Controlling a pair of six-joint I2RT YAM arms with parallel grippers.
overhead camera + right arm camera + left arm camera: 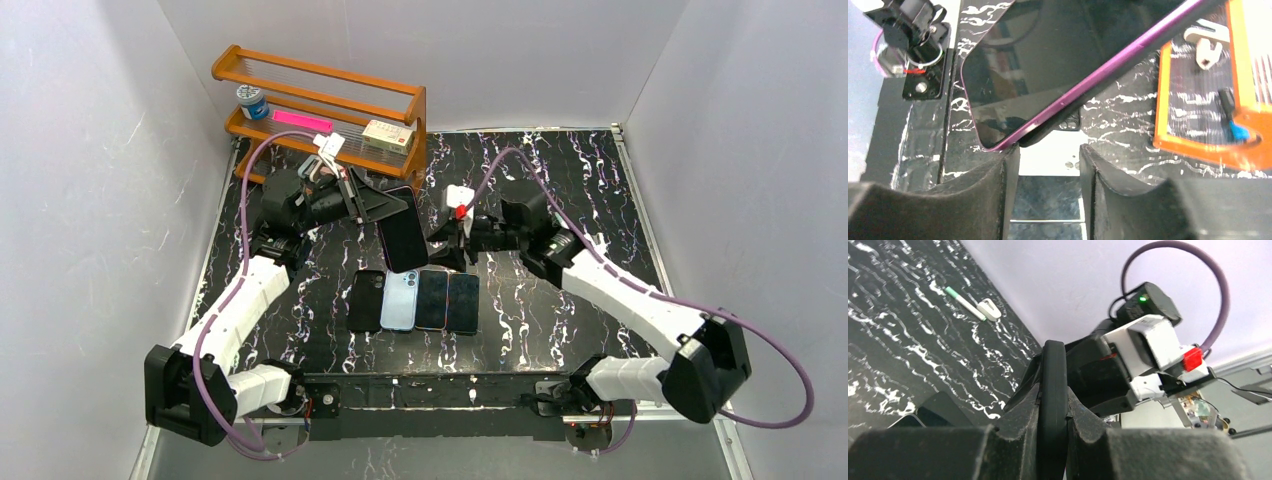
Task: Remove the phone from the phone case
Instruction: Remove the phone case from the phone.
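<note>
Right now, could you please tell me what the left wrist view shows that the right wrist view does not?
Only the left wrist view: a green-and-white pen on the table, and the left pincer shut on the black case. Only the right wrist view: the phone's purple rim, the orange rack, and the right pincer standing open. Both: the cased phone and the marbled table.

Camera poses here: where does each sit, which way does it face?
Top external: above, behind the bases, looking down at the table; left arm, right arm show.
Left wrist: faces along its left claw, shut on the cased phone, toward the right arm.
Right wrist: faces past its open right claw at the cased phone and rack.
Shared: the cased phone.
</note>
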